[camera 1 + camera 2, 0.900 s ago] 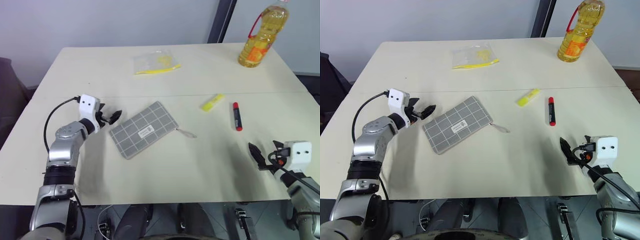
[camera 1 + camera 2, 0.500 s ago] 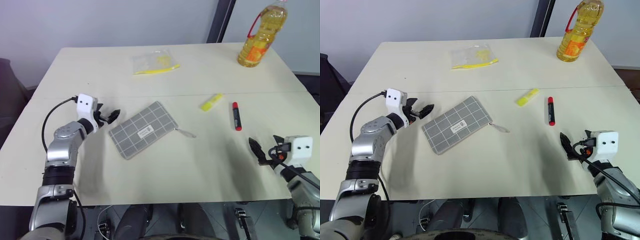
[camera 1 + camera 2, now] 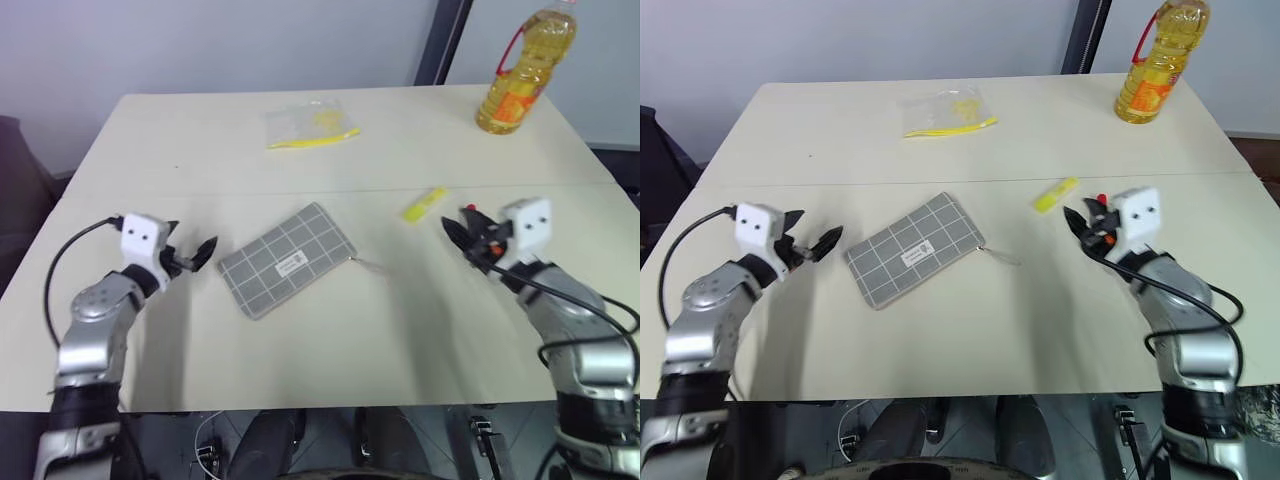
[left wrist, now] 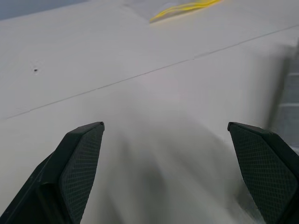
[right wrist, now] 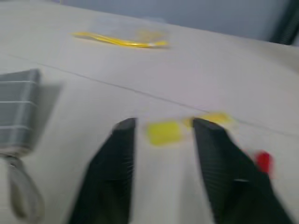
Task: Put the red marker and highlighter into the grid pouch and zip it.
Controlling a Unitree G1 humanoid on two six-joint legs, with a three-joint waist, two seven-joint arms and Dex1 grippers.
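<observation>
i see a pale worktop (image 3: 330,330) from above, with my 2 arms reaching in from the near edge. the grid pouch (image 3: 287,259) lies flat near the middle, turned at a slant, its zipper pull trailing toward my right. the highlighter (image 3: 425,204) lies beyond and right of the pouch, well apart from it. the red marker (image 3: 1101,200) sits just beside the highlighter on its right; in the head views my right arm covers most of it and just a red tip peeks out.

my left pincer (image 3: 196,255) hovers just left of the pouch, its black fingers spread wide with nothing between them. my right pincer (image 3: 462,237) hangs near the 2 pens, fingers partly parted and empty; in the right wrist view the highlighter shows in the gap between them, with the marker's red tip off to one side.

i judge the step in hand is opening the pouch, with the right pincer going to its zipper pull. to do it well, i would centre the gap over the pull, lower until the fingers straddle it crosswise, and close without nudging the pouch away. the pouch looks zipped, so it needs opening.
</observation>
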